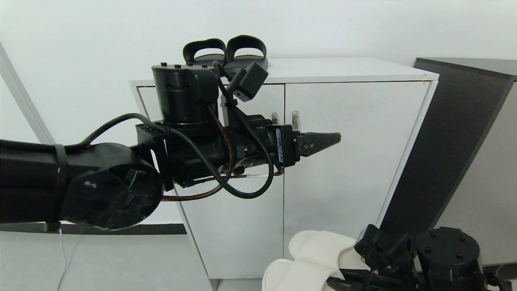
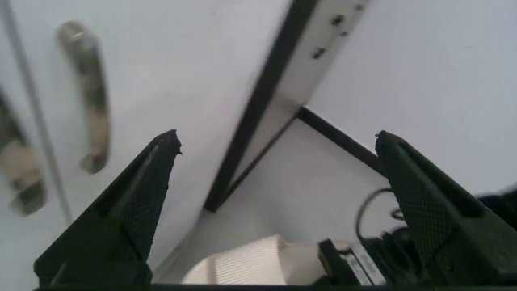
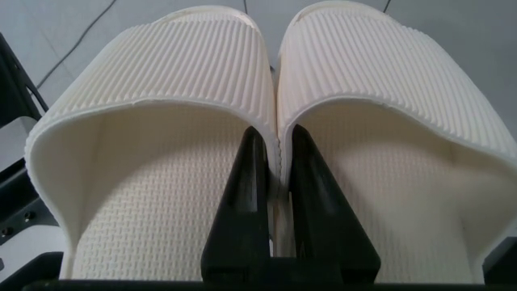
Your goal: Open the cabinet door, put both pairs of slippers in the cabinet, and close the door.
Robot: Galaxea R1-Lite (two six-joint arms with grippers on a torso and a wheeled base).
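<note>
Both doors of the cabinet [image 1: 355, 161] were shut flush. The left pincer [image 1: 333, 139] hung in front of it, fingers spread wide with nothing between them. The two door handles [image 1: 295, 116] stood upright side by side at the seam, long axis running up and down. From the pincer's tips they lay back toward its own wrist and a touch higher, so the tips sat past them, over the right-hand door panel. From the pincer's own camera, the nearer handle was off to one side of the open fingers, not in the gap. How far the fingers stood off the door face I couldn't tell.

To my eye, taking a handle would mean drawing the pincer back along its own line and lifting it slightly, so the upright bar came between the fingers.

Well below it, the right pincer [image 3: 277, 141] was clenched on the white slippers [image 1: 319, 248], one finger inside each shoe, squeezing the two inner walls together. The black slippers [image 1: 226, 48] sat on the cabinet's top, above the left pincer's wrist.

With the right one loaded and low, the free left arm was plainly the nearer one for the door
</note>
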